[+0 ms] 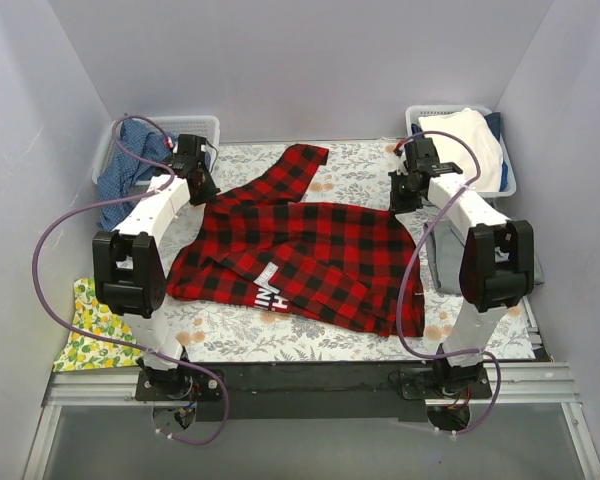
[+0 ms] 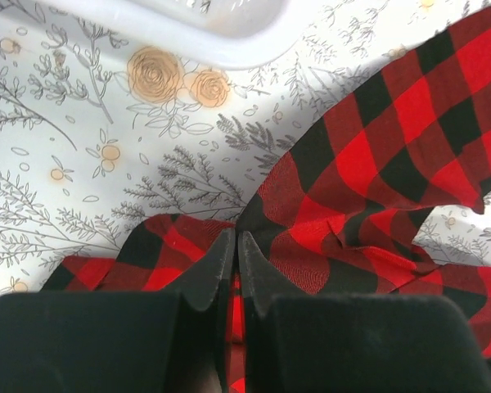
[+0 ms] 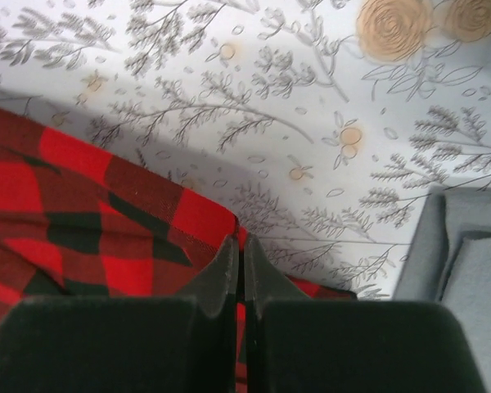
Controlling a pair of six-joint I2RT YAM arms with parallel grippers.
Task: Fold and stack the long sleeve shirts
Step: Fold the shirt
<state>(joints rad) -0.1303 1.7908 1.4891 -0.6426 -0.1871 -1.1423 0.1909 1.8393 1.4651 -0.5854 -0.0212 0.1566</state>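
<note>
The red-and-black plaid shirt (image 1: 310,250) lies spread across the flowered table cover, white lettering (image 1: 270,290) at its near edge, one sleeve reaching toward the back. My left gripper (image 1: 202,190) is shut on the shirt's far left part; in the left wrist view the gripper (image 2: 236,237) pinches bunched plaid cloth (image 2: 368,164). My right gripper (image 1: 405,195) is shut on the shirt's far right edge; in the right wrist view the gripper (image 3: 240,244) pinches the plaid hem (image 3: 106,213). A grey shirt (image 1: 442,262) lies at the right under my right arm and also shows in the right wrist view (image 3: 466,270).
A white basket (image 1: 205,125) at the back left holds blue cloth (image 1: 130,170); its rim shows in the left wrist view (image 2: 221,37). A basket (image 1: 425,112) at the back right holds a cream-white and navy pile (image 1: 475,140). A lemon-print cloth (image 1: 95,330) lies at the near left.
</note>
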